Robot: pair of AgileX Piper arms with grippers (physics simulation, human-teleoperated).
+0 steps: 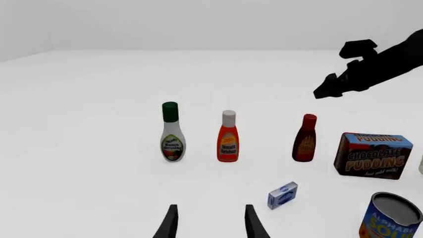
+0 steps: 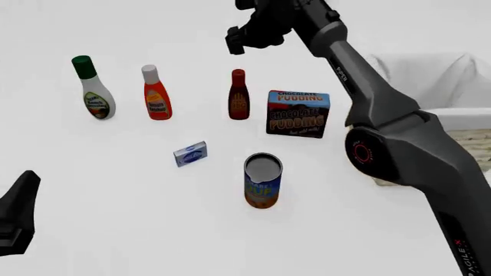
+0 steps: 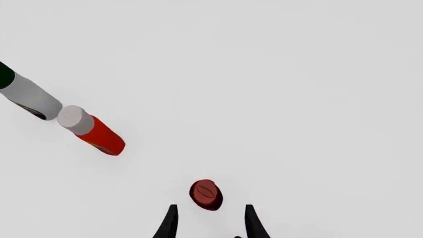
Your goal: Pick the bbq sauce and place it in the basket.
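The right arm hides part of the basket (image 2: pixel 429 75); small box (image 2: pixel 190 154) lettering seems unreadable.

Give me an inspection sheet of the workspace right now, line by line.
Surface: white table, no spills seen.
Job's things: bbq sauce upright, untouched; basket at right, partly hidden by the right arm.
Clutter: ranch bottle, ketchup bottle, pudding box, soup can, small blue box.
Grippers: right gripper open, above the sauce cap; left gripper open, holding nothing.
Cables: nothing seen.
Surroundings: plain white backdrop.
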